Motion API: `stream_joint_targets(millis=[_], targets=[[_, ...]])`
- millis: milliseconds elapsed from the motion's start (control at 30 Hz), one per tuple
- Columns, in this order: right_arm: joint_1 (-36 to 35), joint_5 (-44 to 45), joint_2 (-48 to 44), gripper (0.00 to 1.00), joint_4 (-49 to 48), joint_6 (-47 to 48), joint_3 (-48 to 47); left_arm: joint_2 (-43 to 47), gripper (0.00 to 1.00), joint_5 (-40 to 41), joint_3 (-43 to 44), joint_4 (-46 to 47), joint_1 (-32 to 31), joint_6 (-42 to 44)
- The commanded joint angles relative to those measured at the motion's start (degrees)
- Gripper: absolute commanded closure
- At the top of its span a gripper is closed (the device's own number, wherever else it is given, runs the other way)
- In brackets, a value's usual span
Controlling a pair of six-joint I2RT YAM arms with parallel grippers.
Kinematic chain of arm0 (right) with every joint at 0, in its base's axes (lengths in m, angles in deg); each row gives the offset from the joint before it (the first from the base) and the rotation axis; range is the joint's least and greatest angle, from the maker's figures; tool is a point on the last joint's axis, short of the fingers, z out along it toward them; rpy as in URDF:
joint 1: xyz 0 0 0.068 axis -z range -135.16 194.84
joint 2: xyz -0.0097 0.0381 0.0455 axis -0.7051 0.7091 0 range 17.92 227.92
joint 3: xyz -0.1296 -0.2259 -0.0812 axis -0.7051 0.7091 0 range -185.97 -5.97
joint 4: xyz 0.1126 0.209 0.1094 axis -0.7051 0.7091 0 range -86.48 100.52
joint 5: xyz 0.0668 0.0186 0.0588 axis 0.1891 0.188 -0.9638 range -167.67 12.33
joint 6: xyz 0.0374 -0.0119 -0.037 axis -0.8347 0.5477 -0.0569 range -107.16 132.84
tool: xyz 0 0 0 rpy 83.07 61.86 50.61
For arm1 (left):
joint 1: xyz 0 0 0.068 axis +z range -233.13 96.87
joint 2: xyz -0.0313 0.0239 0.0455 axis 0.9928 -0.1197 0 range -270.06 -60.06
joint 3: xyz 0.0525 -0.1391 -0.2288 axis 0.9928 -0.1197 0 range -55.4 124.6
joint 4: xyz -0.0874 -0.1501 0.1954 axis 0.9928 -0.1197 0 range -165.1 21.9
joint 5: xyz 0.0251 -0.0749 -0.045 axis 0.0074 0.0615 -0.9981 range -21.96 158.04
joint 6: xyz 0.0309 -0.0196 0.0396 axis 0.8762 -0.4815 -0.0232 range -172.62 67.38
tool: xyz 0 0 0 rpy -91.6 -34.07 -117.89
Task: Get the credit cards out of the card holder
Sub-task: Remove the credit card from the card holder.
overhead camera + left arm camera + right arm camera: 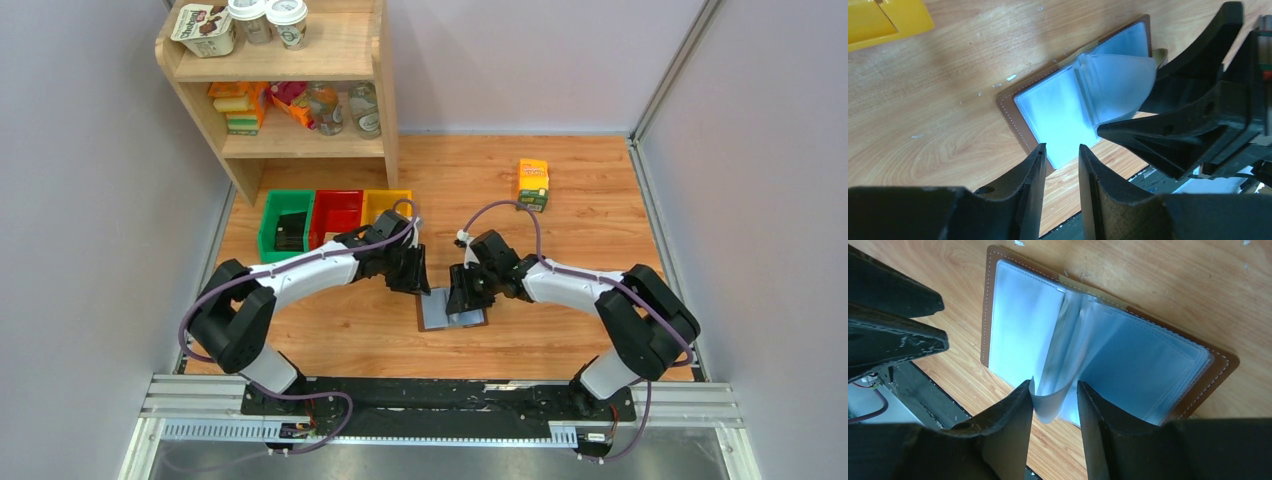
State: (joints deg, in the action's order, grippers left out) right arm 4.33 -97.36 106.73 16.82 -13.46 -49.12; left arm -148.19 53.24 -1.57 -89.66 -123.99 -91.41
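While the small brown leather card holder (452, 310) lies open and flat on the wooden table (580, 200) between both arms, its spread runs left to right and its spine roughly near to far. Its pale clear sleeves (1143, 365) look light, limp and slippery, best pinched near a free edge. Parted, the right claw (1053, 386) straddles one lifted sleeve; the left claw (1060, 149) hovers released and empty. No credit cards show.
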Motion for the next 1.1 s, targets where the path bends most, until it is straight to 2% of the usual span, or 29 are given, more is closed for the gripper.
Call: stream_joint_targets(millis=[0, 133, 267, 367, 433, 567, 700, 833, 967, 1067], targets=[[1.05, -2.64, -1.45, 0.58, -2.31, -0.50, 1.23, -1.33, 0.62, -1.01, 1.72, -0.68, -0.36, -1.03], [2.01, -3.17, -0.92, 0.62, -2.84, -1.38, 1.76, -3.96, 0.60, -1.63, 1.37, 0.03, -0.53, -1.73], [2.63, 0.51, -3.11, 0.58, -0.13, -2.00, 1.76, -6.34, 0.62, 0.12, 1.11, -0.76, -0.71, -1.30], [2.46, 6.92, -5.31, 0.55, 5.75, -1.65, 0.36, -7.48, 0.75, 1.79, 0.67, -1.73, -0.71, -0.59], [2.54, 12.54, -6.37, 0.54, 10.14, -1.29, -1.66, -8.01, 0.80, 2.06, 0.14, -1.99, -0.80, -0.33], [2.46, 24.40, -7.16, 0.54, 18.24, -1.03, -4.82, -8.28, 0.82, 2.24, -0.30, -2.17, -0.71, -0.24], [0.18, 32.50, -8.48, 0.54, 24.48, -1.21, -8.51, -6.35, 0.82, 1.63, -0.65, -1.29, -0.71, -0.85], [-6.76, 33.40, -14.18, 0.40, 22.05, 0.64, -10.81, -3.71, 0.82, 1.10, -2.14, 1.34, -0.80, -2.78], [-9.32, 26.91, -17.88, 0.24, 14.67, 0.90, -9.67, -3.71, 0.82, 0.40, -3.63, 3.36, -0.71, -4.28], [-9.94, 22.77, -15.88, 0.19, 10.79, 0.03, -8.87, -4.15, 0.82, -0.13, -4.78, 4.68, -0.71, -5.42]])
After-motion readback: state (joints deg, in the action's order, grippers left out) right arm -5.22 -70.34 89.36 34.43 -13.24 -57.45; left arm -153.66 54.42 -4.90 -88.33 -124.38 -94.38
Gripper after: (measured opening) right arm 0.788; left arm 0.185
